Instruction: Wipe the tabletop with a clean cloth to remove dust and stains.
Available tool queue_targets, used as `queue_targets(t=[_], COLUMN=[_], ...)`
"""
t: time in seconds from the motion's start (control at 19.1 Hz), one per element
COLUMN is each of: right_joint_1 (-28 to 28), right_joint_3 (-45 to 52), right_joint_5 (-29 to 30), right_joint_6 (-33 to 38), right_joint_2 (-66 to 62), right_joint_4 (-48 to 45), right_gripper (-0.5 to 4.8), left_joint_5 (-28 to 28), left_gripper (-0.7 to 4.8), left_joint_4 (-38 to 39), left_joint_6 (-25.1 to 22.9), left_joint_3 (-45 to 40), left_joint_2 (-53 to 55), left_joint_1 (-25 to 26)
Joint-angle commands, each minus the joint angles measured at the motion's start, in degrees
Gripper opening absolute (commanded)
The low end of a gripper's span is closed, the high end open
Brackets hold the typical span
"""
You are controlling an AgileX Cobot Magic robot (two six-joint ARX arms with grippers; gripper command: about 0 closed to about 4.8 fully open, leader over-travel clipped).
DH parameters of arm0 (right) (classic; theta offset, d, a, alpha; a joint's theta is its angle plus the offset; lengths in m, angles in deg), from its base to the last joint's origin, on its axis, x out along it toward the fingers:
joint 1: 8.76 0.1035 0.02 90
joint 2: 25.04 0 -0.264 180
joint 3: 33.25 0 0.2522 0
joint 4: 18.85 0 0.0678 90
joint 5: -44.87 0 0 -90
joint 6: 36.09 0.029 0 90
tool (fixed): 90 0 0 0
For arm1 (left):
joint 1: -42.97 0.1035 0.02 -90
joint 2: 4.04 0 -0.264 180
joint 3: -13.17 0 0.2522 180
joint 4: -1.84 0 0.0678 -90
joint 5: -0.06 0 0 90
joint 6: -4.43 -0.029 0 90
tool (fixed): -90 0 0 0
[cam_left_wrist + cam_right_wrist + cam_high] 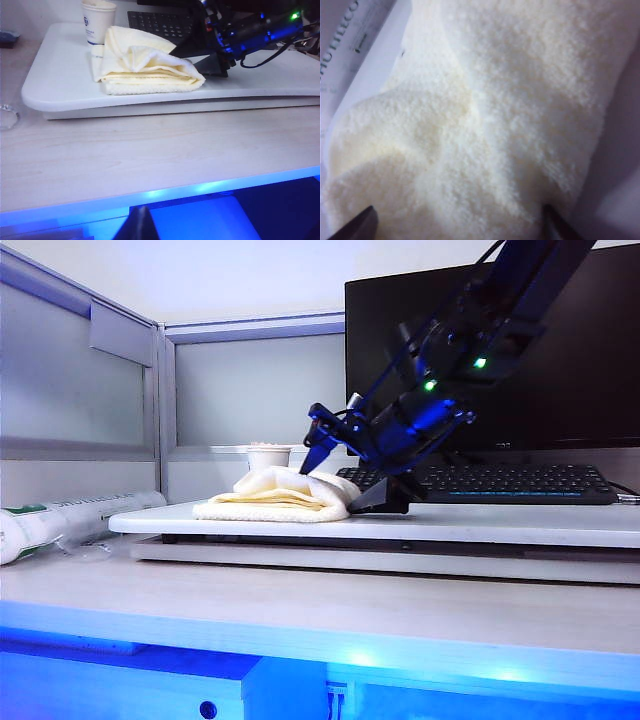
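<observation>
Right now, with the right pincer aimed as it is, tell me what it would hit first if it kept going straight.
Most likely the cloth: the right pincer is open, its tips either side of the towel that fills its view. Contact can't be judged yet.

White paper cup (268, 456) with dark logo, upright, far left on white board, just behind folded towel. Black keyboard (500, 483) far right, flat, in front of black monitor (560, 350), screen dark. White tube with green print (70, 521) lying on pale wood-grain counter (300, 615), far left. Grey partition panels (250, 390) behind. Blue glow along counter's near edge.
</observation>
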Motion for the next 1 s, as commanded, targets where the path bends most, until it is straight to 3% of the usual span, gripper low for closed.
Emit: queue_targets(t=[0.05,0.42,0.73,0.79,0.84,0.89,1.0], right_joint_1=[0.09,-0.11,-0.81,-0.94,-0.94,-0.94,-0.92], right_joint_3=[0.2,0.2,0.2,0.2,0.2,0.22,0.22], right_joint_5=[-2.38,-5.55,-10.36,-12.33,-13.68,-13.51,-13.53], right_joint_6=[0.22,-0.31,-1.9,-1.9,-2.01,-2.27,-3.76], right_joint_2=[0.07,0.28,1.88,1.84,1.62,1.36,1.14], right_joint_4=[1.77,3.39,3.78,4.24,5.11,5.62,6.01], right_gripper=[4.22,4.74,4.76,4.49,3.66,2.49,0.82], left_joint_5=[0.92,0.9,0.87,0.87,0.87,0.87,0.83], left_gripper=[-0.06,-0.06,-0.06,-0.06,-0.06,-0.06,-0.06], left_joint_4=[1.36,1.36,1.36,1.36,1.36,1.36,1.36], left_joint_6=[0.13,0.13,0.13,0.13,0.13,0.13,0.13], left_joint_3=[0.09,0.09,0.09,0.09,0.09,0.09,0.09], left_joint_2=[0.02,0.02,0.02,0.02,0.02,0.02,0.02], left_joint_1=[0.02,0.02,0.02,0.02,0.02,0.02,0.02])
